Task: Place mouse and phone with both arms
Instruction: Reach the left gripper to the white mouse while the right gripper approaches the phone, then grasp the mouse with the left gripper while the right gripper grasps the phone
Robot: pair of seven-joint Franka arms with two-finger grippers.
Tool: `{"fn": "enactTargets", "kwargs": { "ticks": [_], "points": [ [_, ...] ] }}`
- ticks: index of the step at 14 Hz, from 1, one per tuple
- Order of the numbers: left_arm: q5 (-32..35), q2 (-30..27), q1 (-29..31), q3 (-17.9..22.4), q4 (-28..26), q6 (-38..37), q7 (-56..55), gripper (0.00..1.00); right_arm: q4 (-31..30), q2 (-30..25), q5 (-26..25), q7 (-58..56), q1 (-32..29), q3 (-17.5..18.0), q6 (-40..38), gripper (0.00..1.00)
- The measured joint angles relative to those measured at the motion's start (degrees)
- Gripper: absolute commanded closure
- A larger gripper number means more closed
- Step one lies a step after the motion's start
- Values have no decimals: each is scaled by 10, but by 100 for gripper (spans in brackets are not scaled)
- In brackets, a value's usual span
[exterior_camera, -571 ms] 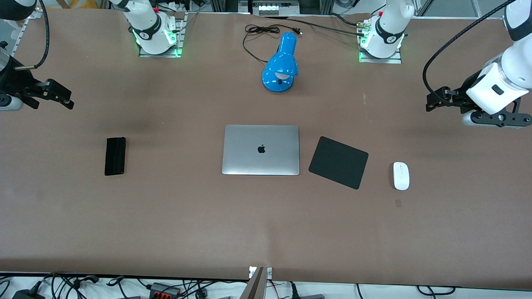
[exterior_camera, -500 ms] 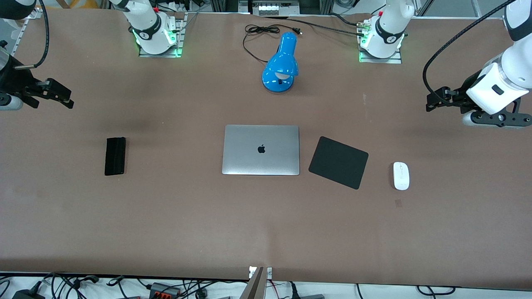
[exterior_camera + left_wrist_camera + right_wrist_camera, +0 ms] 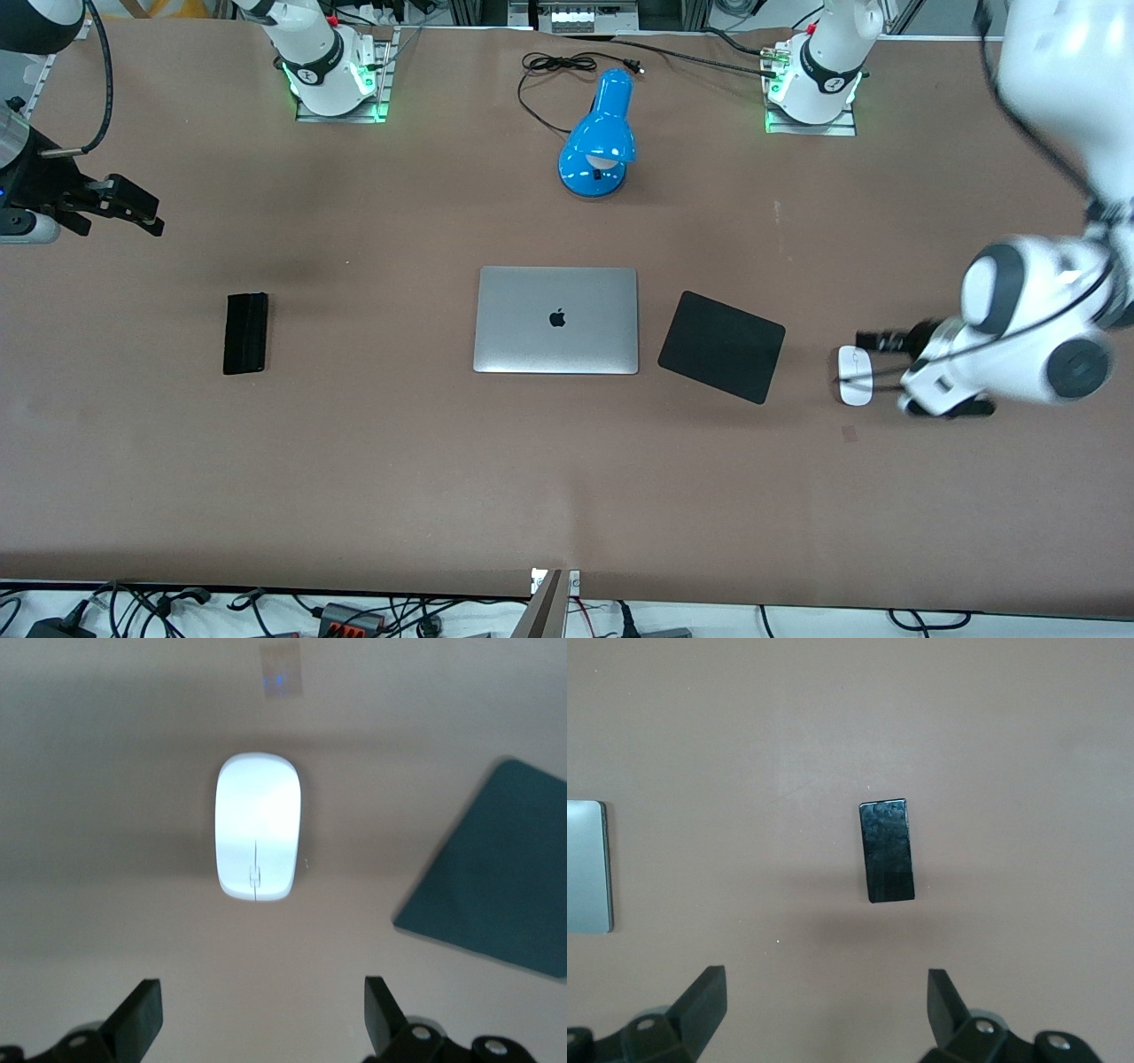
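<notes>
One white oval mouse [image 3: 257,827], thin grey line on top.

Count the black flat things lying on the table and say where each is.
2. The phone lies toward the right arm's end of the table. The mouse pad lies between the laptop and the mouse. None seems hidden.
</notes>
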Motion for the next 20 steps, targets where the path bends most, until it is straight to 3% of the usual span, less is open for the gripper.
{"fn": "enactTargets", "kwargs": {
  "ticks": [6,10,17,20],
  "points": [
    [10,20,-11,-1,19,26,0,0,0,0,0,0,0,0,0,0],
    [24,28,-9,0,-4,79,0,0,-1,10,0,0,0,2,0,0],
    [25,58,-7,0,-16,114,0,0,-3,92,0,0,1,4,9,0],
    [25,70,-4,0,-16,128,0,0,-6,153,-6,0,-1,3,54,0]
  ]
}}
